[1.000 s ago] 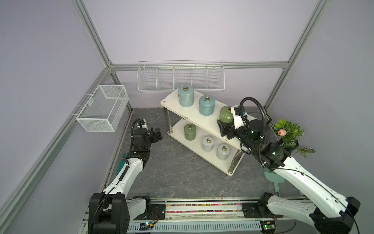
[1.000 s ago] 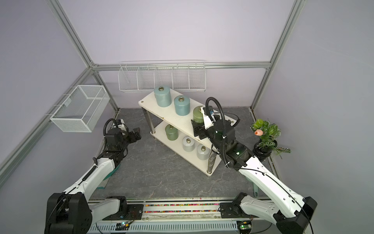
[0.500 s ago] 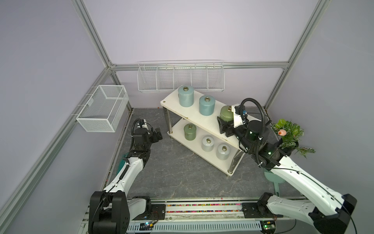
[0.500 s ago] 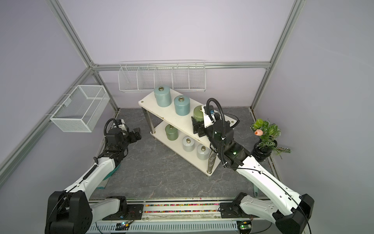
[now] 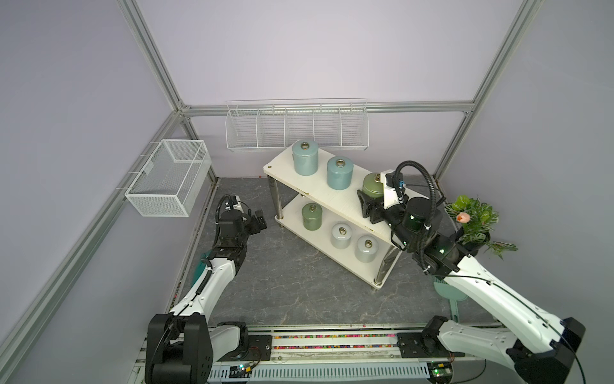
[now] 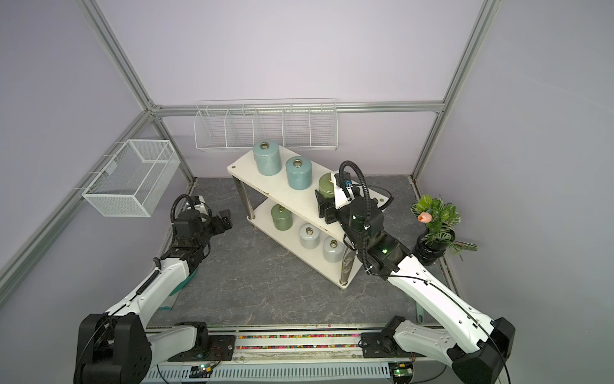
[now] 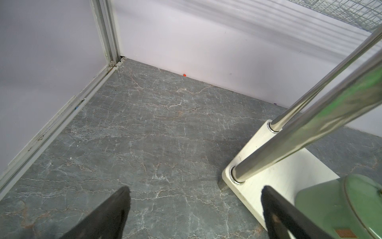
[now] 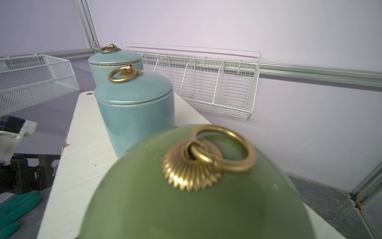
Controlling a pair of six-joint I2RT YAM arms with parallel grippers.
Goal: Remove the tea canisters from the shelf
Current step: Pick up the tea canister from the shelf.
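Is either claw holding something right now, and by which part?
The left gripper is open and empty. The right gripper is at the side of the olive green canister on the shelf; whether it grips cannot be told.

Left pincer (image 7: pixel 195 188) spread above floor (image 7: pixel 144 124); olive canister (image 7: pixel 341 207) on shelf (image 7: pixel 289 182) lower tier.

tea canisters (image 8: pixel 134 115): glossy glaze, brass-coloured metal rings (image 8: pixel 223 149)
shelf (image 5: pixel 335 199): matt cream boards, shiny chrome legs (image 7: pixel 310 132)
floor (image 5: pixel 282 276): smooth grey marbled sheet
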